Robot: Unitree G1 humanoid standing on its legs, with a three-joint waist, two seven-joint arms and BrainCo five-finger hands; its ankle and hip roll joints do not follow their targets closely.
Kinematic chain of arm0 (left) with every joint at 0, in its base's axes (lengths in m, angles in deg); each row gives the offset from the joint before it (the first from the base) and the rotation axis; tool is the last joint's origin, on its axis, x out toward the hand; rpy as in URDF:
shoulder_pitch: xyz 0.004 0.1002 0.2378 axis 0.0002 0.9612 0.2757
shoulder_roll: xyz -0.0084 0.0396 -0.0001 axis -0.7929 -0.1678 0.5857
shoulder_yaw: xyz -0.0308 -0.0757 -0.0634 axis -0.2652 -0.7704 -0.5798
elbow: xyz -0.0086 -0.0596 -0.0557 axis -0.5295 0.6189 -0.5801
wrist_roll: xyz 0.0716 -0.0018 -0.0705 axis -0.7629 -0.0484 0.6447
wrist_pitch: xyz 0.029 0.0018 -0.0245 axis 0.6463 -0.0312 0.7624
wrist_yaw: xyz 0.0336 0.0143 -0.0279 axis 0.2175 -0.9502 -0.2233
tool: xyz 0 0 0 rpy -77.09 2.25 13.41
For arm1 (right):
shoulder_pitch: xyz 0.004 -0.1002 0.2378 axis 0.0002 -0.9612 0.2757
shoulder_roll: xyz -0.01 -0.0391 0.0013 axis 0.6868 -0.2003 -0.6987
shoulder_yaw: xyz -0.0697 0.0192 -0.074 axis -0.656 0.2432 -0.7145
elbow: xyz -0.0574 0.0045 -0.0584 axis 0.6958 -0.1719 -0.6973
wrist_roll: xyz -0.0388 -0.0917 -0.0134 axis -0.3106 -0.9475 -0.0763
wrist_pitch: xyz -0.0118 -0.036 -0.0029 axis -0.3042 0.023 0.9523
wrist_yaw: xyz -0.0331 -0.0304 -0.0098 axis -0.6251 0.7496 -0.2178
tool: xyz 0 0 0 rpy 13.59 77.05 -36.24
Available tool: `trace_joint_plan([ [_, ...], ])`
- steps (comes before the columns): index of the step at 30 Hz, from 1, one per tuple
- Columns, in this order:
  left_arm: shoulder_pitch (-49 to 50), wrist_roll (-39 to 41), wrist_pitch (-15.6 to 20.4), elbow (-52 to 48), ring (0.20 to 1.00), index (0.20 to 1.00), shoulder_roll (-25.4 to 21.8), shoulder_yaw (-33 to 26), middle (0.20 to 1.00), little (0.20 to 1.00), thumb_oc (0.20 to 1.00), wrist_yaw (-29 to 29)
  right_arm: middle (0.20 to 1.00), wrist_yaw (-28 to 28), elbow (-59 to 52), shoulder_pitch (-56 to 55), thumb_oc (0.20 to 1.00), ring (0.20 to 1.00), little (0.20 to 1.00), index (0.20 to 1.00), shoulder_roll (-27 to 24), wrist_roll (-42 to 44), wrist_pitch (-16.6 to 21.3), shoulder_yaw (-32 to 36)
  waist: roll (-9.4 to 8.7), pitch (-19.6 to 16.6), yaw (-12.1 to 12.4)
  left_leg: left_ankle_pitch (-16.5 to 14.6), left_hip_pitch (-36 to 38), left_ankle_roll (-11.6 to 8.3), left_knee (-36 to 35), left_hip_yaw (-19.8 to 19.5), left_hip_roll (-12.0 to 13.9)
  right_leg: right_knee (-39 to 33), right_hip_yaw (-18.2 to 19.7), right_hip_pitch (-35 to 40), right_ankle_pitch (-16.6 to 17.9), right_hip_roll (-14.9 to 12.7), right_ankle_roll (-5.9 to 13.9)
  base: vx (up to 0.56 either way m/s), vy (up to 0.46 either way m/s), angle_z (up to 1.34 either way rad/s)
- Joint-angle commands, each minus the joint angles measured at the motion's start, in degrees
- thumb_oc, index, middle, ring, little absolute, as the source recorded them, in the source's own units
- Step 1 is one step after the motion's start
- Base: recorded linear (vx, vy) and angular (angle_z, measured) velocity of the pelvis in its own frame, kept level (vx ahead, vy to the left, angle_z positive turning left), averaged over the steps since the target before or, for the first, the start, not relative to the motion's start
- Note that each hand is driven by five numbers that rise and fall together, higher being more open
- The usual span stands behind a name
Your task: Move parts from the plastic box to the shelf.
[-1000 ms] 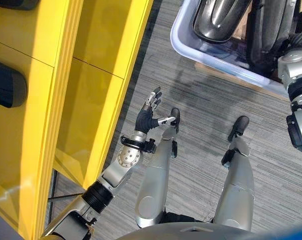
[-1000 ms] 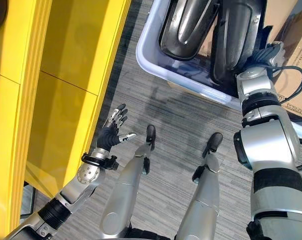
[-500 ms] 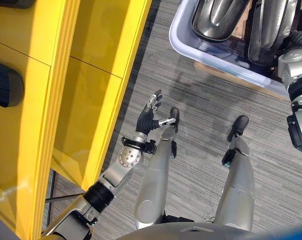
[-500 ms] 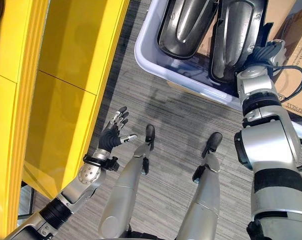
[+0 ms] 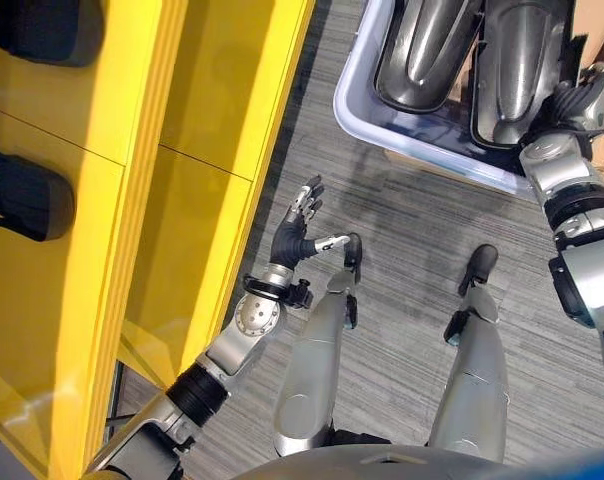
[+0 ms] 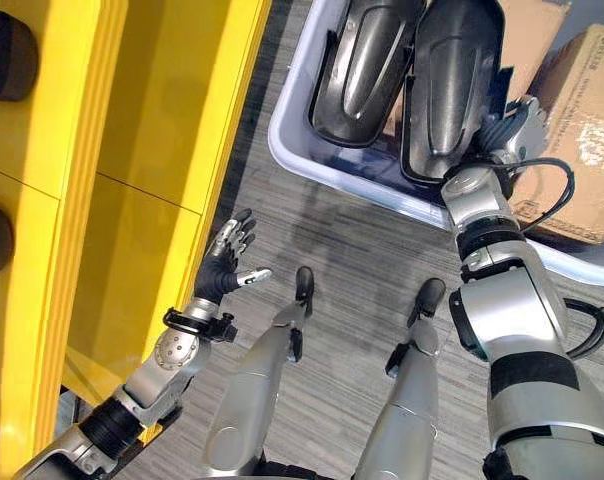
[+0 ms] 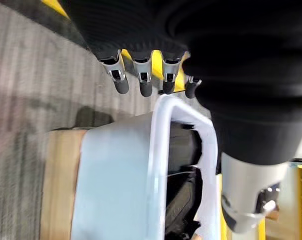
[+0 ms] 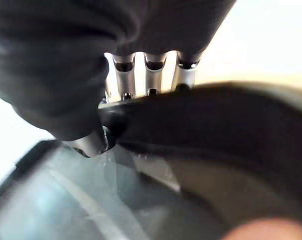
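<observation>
A pale plastic box (image 5: pixel 380 128) stands on the floor ahead and holds two dark grey curved parts, a left part (image 6: pixel 367 65) and a right part (image 6: pixel 452 70). My right hand (image 6: pixel 507 125) is at the right part's outer rim. In the right wrist view its fingers (image 8: pixel 153 70) lie behind that dark rim (image 8: pixel 206 120) and the thumb presses the near side, pinching it. My left hand (image 5: pixel 300 225) hangs open over the floor beside the yellow shelf (image 5: pixel 192 150), holding nothing. Its straight fingers (image 7: pixel 141 82) point toward the box's wall (image 7: pixel 116 185).
Two dark parts (image 5: pixel 27 195) (image 5: pixel 47 30) lie on the yellow shelf at the left. Brown cardboard boxes (image 6: pixel 582 130) lie inside the plastic box. Grey carpet floor (image 5: pixel 412 230) lies between shelf and box.
The whole picture has shifted, bringing more of the shelf and box into view. The left hand stays open in place, and the right hand stays at the right part's rim.
</observation>
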Motion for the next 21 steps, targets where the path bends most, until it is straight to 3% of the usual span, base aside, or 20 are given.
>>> trace_joint_plan([
  [1, 1.82, 1.21, 4.06, -6.82, 1.000, 1.000, -2.99, -0.19, 1.000, 1.000, 1.000, 1.55, 0.200, 3.10, -6.95, 6.82, 0.200, 0.200, 0.200, 0.200, -4.25, -4.57, 2.02, -3.56, 1.82, 4.55, 1.19, 4.06, 2.25, 1.00, -5.66, -0.13, -2.34, 6.04, -3.92, 4.11, -7.63, 3.53, -1.54, 0.00, 0.000, 0.00],
  [7, 5.09, 3.34, 6.16, -9.30, 1.000, 1.000, -6.83, -2.09, 1.000, 1.000, 1.000, 3.70, 0.200, 3.08, -7.93, 9.96, 0.200, 0.200, 0.200, 0.200, -8.43, -5.82, 2.36, -3.92, 0.85, 4.55, 1.56, 4.01, 8.64, 0.65, -7.85, -0.65, -1.71, 4.31, -4.75, 10.72, -8.29, 3.33, -1.47, 0.01, -0.044, -0.01],
  [13, 7.65, 2.30, 8.01, -9.01, 1.000, 1.000, -8.30, -2.26, 1.000, 1.000, 1.000, 5.38, 0.200, 1.15, -6.20, 10.74, 0.200, 0.200, 0.200, 0.200, -10.29, -0.76, 4.49, -3.61, 0.32, 4.55, 1.46, 4.11, 14.34, 0.24, -10.15, -0.65, -1.05, 1.29, -5.56, 17.17, -8.06, 3.59, -1.46, 0.03, -0.021, 0.03],
  [19, 8.06, 1.99, 8.49, -7.89, 1.000, 1.000, -9.13, -2.34, 1.000, 1.000, 1.000, 5.70, 0.200, -5.35, -5.88, 8.54, 0.200, 0.200, 0.200, 0.200, -8.86, 4.54, 7.34, -1.49, -0.51, 4.21, 1.60, 3.87, 19.93, 0.15, -12.02, -0.59, -0.35, -0.42, -6.20, 23.36, -8.52, 3.56, -1.33, 0.06, -0.028, 0.03],
  [21, 8.15, 1.40, 8.44, -6.93, 1.000, 1.000, -8.98, -2.33, 1.000, 1.000, 1.000, 6.20, 0.200, -9.69, -6.78, 5.73, 0.200, 0.200, 0.200, 0.200, -6.83, 8.97, 11.35, -0.17, -1.33, 3.04, 1.82, 3.68, 21.76, 0.13, -12.67, -0.42, 0.06, -1.27, -6.64, 25.74, -8.68, 3.52, -1.25, 0.07, -0.041, 0.07],
])
